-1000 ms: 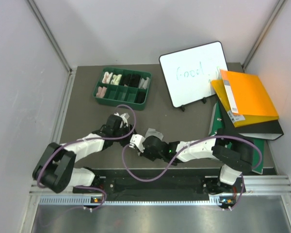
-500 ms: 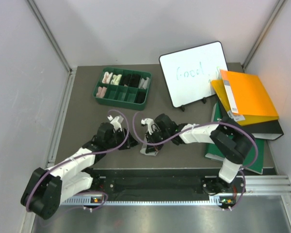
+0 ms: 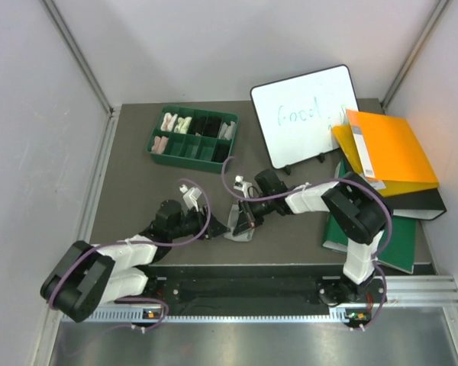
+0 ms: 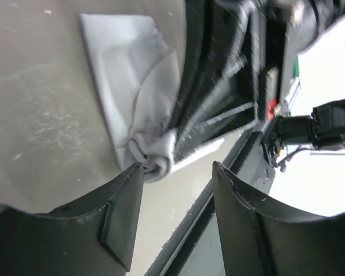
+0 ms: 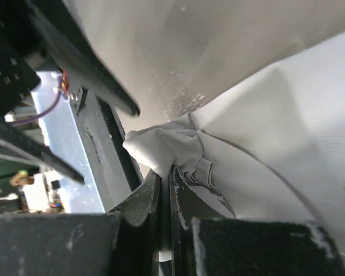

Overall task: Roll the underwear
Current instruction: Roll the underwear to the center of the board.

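Observation:
The light grey underwear [image 3: 239, 226] lies bunched on the dark table near the front centre. My right gripper [image 3: 246, 214] is shut on a pinched fold of it. In the right wrist view the jaws [image 5: 165, 172] are closed on the fold, and the grey underwear [image 5: 276, 132] spreads to the right. My left gripper [image 3: 208, 230] is open and empty just left of the cloth. In the left wrist view it [image 4: 177, 172] faces the grey underwear [image 4: 135, 98], whose bunched corner lies by the left fingertip. The black underwear is in the green tray.
A green divided tray [image 3: 186, 161] with small cloth rolls stands at the back left. A whiteboard [image 3: 305, 114] leans at the back. An orange folder [image 3: 389, 149], a black binder [image 3: 416, 206] and a green binder [image 3: 378, 244] are stacked on the right.
My right gripper has drawn back to the right and away from the front, holding the grey underwear. My left gripper has stayed just left of the cloth.

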You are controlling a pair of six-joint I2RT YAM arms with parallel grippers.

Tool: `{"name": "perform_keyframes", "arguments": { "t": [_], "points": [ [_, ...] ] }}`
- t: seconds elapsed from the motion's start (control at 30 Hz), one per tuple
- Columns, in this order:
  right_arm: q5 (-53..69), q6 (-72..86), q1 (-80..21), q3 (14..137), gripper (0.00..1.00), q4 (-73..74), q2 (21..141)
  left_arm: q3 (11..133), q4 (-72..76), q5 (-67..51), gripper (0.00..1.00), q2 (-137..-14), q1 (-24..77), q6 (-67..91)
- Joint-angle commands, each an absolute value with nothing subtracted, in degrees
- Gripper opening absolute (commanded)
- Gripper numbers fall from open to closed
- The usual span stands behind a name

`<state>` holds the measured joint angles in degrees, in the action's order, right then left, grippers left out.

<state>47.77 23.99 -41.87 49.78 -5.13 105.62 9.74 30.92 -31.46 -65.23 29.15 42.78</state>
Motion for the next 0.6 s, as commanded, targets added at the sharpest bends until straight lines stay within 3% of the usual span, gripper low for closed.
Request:
{"name": "perform_keyframes", "arguments": {
  "t": [0.0,0.57],
  "points": [
    [51.51,26.54,-40.17,52.56,0.0,-7.74,107.57,9.58,44.03,-33.92,0.56,-69.16,30.93,44.38],
    [51.59,26.81,-37.18,53.44,0.0,-7.47,110.74,9.49,46.32,-29.8,0.54,-77.51,32.43,41.14]
  ]
}}
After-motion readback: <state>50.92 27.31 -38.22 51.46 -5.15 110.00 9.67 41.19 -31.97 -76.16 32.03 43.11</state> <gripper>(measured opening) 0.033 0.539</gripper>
